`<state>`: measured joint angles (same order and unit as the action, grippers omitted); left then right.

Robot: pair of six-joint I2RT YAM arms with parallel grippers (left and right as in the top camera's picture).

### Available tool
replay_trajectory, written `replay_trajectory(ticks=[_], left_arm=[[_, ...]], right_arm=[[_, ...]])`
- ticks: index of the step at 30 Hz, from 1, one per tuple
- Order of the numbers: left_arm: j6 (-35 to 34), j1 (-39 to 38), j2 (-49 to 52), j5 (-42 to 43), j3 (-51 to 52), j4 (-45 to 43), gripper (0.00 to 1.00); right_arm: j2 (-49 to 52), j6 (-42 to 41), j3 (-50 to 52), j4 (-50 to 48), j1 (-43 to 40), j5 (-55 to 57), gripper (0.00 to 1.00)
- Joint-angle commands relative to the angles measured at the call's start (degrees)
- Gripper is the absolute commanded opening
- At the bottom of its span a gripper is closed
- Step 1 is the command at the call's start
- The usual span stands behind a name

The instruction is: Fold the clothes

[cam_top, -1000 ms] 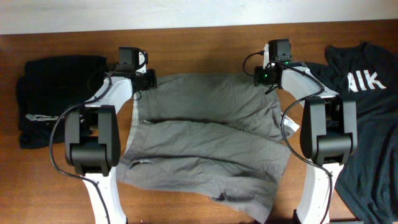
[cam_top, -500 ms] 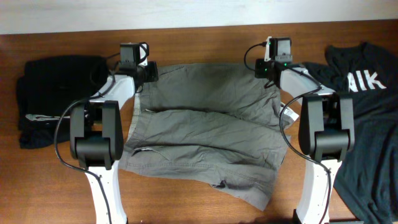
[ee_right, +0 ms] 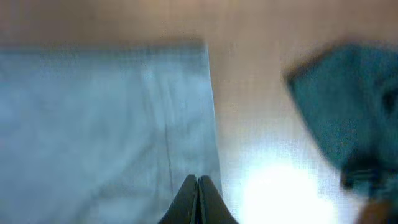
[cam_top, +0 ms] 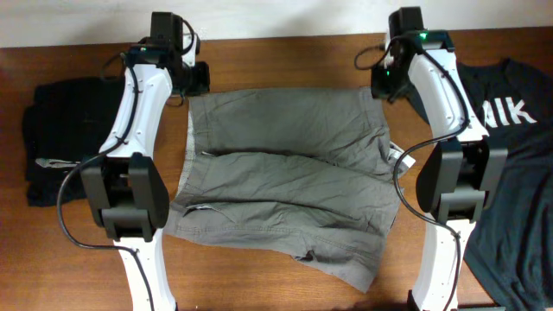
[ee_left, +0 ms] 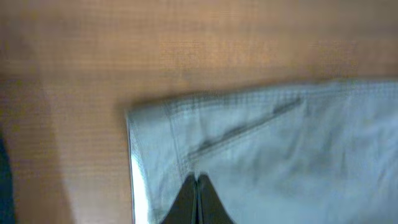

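The shorts are matt grey-khaki woven cloth, creased all over, with stitched seams and a doubled hem plain in the left wrist view. The bench is brown wood with fine grain and a light sheen; a bright glare lies on it in the right wrist view. The left arm and right arm have smooth white plastic shells and matt black joints. The left pincer and right pincer look dark and matt. The black garment and the dark T-shirt are soft matt cloth.

White letters "AIK" mark the dark T-shirt.
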<state>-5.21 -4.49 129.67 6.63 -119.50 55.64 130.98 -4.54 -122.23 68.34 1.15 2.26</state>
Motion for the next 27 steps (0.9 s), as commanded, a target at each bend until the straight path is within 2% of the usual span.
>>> replay_trajectory(ticks=[1,6,14,19,27], left_arm=[[-1.27,-0.02,1.09,-0.37,1.73,2.27,0.01],[-1.38,-0.39,3.72,-0.37,4.96,1.97,0.01],[-1.38,-0.39,9.40,-0.42,5.16,1.03,0.01],[-1.38,-0.39,12.55,-0.39,5.16,-0.59,0.00],[-1.38,-0.39,17.16,-0.39,5.16,-7.23,0.01]], right_arm=[[-0.15,-0.44,0.83,4.07,-0.04,-2.05,0.04],[-0.15,-0.46,4.57,6.21,-0.04,-5.40,0.04],[-0.04,-0.44,13.86,-0.96,-0.04,-8.22,0.04],[-0.04,-0.44,19.45,-7.89,-0.04,-8.26,0.04],[1.49,-0.46,28.20,-27.93,-0.11,-6.62,0.04]])
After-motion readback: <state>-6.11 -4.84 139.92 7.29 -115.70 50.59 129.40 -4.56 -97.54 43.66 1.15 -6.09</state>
